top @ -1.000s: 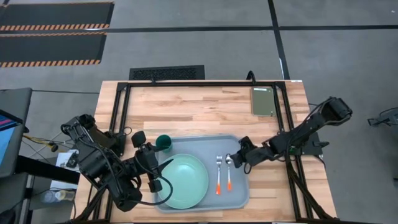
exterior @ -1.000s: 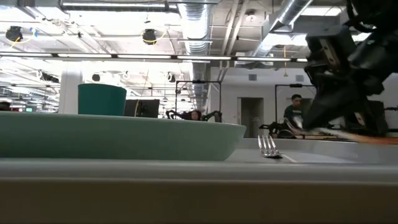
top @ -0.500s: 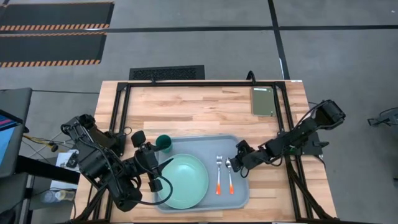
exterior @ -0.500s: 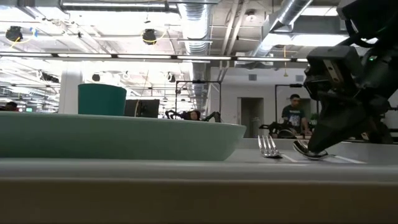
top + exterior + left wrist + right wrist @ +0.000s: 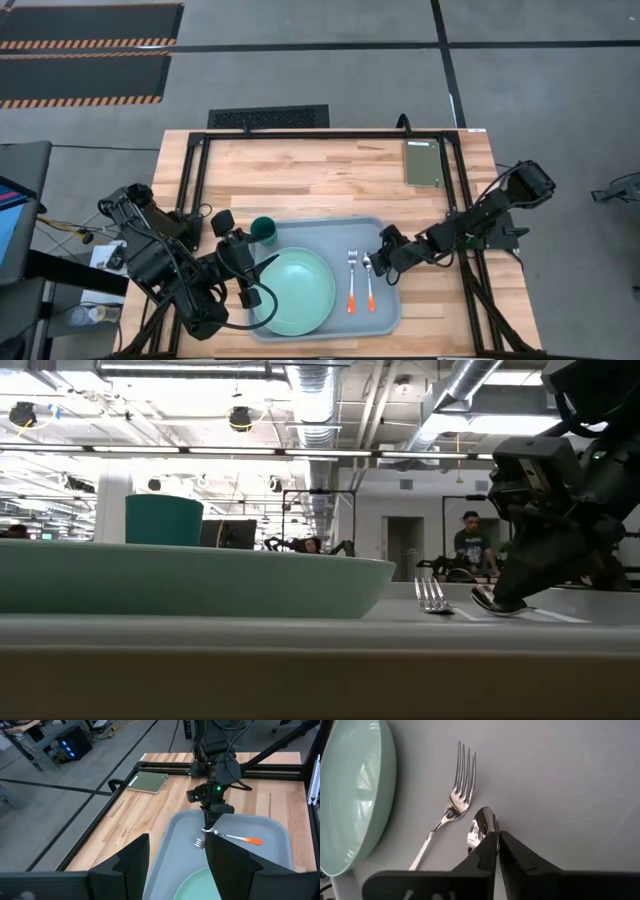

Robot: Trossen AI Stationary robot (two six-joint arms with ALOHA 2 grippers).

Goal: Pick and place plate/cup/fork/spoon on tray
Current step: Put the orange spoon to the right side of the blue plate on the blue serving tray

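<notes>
Right end effector (image 5: pixel 377 261) has lowered the spoon (image 5: pixel 368 279) onto the tray (image 5: pixel 385 316) beside the fork (image 5: pixel 352 279), centre-right of the high view, fingers now barely parted at its bowl, release starting; plate (image 5: pixel 295 291) and cup (image 5: pixel 263 229) already aboard, so the set looks complete

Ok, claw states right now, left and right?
Left claw: open, empty.
Right claw: at the spoon on the tray; cannot be told.
</notes>
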